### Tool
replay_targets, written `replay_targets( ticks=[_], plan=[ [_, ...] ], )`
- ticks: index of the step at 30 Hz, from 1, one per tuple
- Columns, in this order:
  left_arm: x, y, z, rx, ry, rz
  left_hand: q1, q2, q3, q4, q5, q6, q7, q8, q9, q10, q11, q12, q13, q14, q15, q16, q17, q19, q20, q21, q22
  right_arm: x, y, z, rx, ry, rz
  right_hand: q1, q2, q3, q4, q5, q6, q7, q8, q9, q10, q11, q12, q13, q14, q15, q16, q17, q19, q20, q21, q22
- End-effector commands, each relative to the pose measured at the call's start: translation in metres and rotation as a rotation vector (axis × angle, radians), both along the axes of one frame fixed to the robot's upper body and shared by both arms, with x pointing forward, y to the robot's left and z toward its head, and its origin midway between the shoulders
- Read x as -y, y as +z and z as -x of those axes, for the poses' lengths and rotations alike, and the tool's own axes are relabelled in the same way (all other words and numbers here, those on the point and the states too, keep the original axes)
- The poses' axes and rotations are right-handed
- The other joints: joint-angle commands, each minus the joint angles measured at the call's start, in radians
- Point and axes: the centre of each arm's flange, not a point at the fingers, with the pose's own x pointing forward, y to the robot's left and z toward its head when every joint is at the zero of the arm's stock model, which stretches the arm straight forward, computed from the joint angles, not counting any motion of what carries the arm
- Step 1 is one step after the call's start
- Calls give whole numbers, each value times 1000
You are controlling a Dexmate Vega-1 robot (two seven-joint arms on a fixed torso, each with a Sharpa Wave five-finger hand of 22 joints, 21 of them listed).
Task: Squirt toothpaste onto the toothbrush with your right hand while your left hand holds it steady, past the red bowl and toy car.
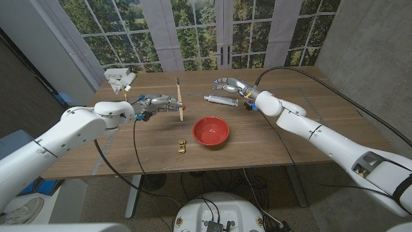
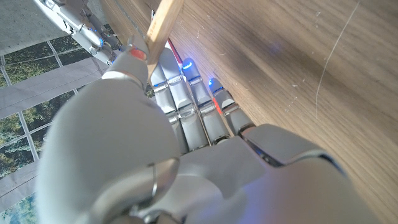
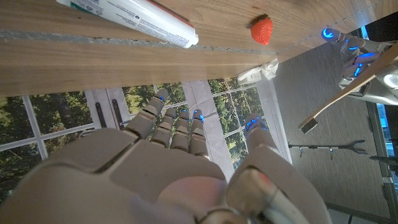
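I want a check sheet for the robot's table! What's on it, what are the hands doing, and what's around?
Surface: wooden table, brown, scratched.
Job's things: toothbrush held upright in left hand; toothpaste tube lying on the table, not held.
Clutter: red bowl, toy car, strawberry, crumpled white thing at the far left corner.
Hands: left grips the toothbrush; right hand hovers by the tube, fingers apart.
Cables: black cables trail from both arms.
Surroundings: windows with trees beyond.

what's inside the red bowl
Nothing shows inside the red bowl: the head view looks down on a bare red interior, with no part of it covered. The toy car sits on the wooden table beside it, apart from its rim.
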Motion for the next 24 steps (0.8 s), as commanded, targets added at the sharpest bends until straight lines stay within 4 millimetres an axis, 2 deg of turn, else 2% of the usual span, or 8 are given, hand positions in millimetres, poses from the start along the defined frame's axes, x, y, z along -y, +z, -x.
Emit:
replay_targets(
  ticks=[1, 14, 20, 24],
  plan=[
    [-1, -2, -2, -4, -23, 12, 123, 117, -4, 0, 10, 1, 2, -1, 3, 66, -55, 7, 4, 9, -142, 0, 4, 3, -1, 5, 5, -7, 5, -14, -1, -60, 63, 17, -1, 6, -5, 7, 2, -11, 1, 2, -1, -8, 2, 5, 3, -11, 2, 0, 4, -9, 2, 3],
    [-6, -4, -3, -2, -21, 27, 125, 118, -7, 1, 11, 2, 4, -3, 4, 66, -56, 6, 6, 7, -142, -1, 4, 2, -2, 5, 5, -14, 5, -31, 8, -132, 125, 60, 11, 21, -10, 9, -11, -23, -3, 3, -10, -24, -1, 5, -1, -23, 0, -1, 3, -23, 2, 3],
    [-8, -5, -3, -2, -20, 34, 126, 118, -9, 1, 12, 2, 3, -5, 6, 66, -57, 4, 5, 8, -142, -1, 4, 3, -2, 5, 6, -18, 5, -36, 28, -159, 158, 81, 8, 26, -15, 9, -17, -28, -4, 3, -12, -26, -1, 5, -2, -28, -2, -3, 4, -28, 2, 3],
    [-8, -5, -4, -1, -21, 34, 126, 118, -10, 1, 12, 3, 2, -6, 6, 66, -58, 4, 6, 8, -142, -1, 5, 4, -2, 6, 6, -21, 4, -39, 47, -186, 190, 114, -1, 33, -21, 8, -23, -35, -3, 4, -13, -38, -1, 6, -1, -37, -2, -5, 7, -32, 3, 3]
  ],
)
